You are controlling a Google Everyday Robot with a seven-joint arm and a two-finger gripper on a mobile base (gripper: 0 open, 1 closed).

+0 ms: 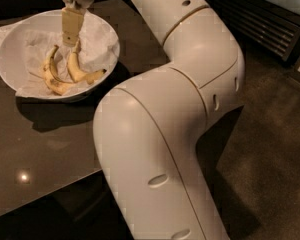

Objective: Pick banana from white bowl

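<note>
Pincer (72,43): upper left of the frame, right at the banana's top end. I cannot tell if it grips.
Banana (80,73): lying in the white bowl (10,44).
Worktop (40,149): under the bowl.

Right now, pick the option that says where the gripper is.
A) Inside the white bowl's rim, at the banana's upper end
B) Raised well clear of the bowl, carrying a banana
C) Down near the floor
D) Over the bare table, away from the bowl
A: the gripper hangs within the rim of the white bowl, right at the upper end of the banana, which lies on the crumpled paper beside a thinner banana.
</note>
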